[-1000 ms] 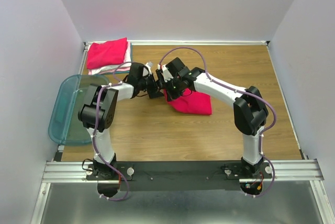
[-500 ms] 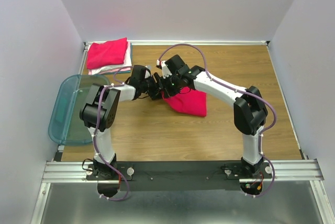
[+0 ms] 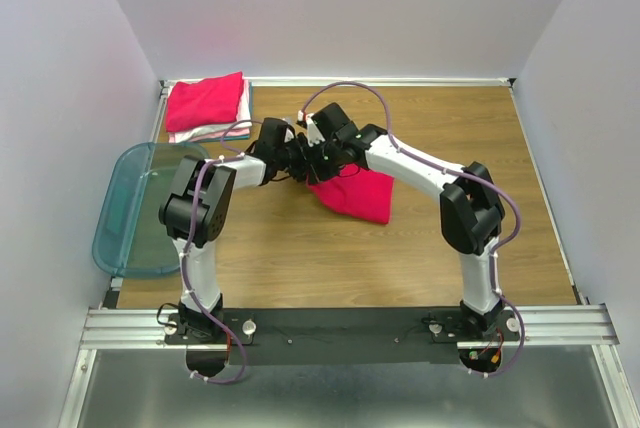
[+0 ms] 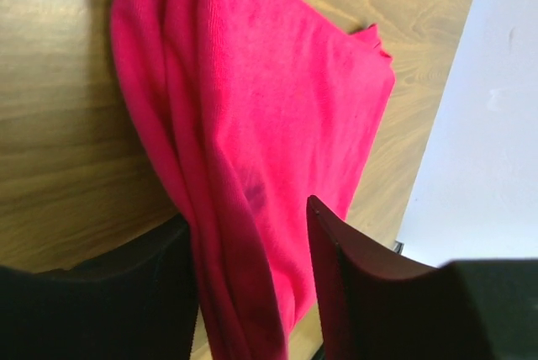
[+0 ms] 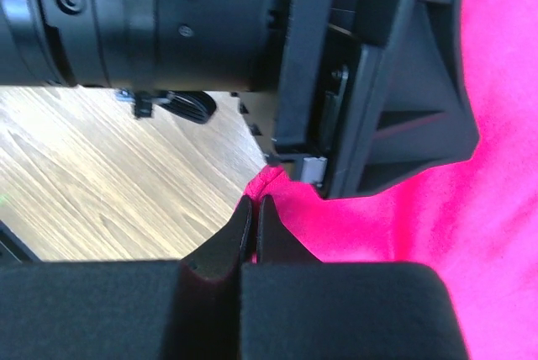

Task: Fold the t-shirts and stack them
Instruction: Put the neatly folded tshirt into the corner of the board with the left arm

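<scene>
Red t-shirt: is lying mid-table as a loosely folded pink-red piece. Its left corner is bunching up toward the two grippers, and the rest is resting flat on the wood.
Left gripper: is reaching in from the left. Its fingers are standing partly apart with a thick rolled fold of the red t-shirt running between them. The cloth is close to the left-hand finger only, with a gap before the right-hand one, so they are not squeezing it.
Right gripper: is meeting the left gripper nose to nose over the shirt's left corner. Its jaws are pressing tightly together and pinching the very edge of the cloth (only a thin lip is showing at the tips).
Stack of folded t-shirts: is sitting in the far left corner, with a pink-red shirt on top and white layers showing beneath. It is well apart from the shirt being handled.
Teal bin: is overhanging the left edge of the table, beside the left arm.
Shirt far end: in the left wrist view it is spreading out flat on the wood, away from the fingers.
</scene>
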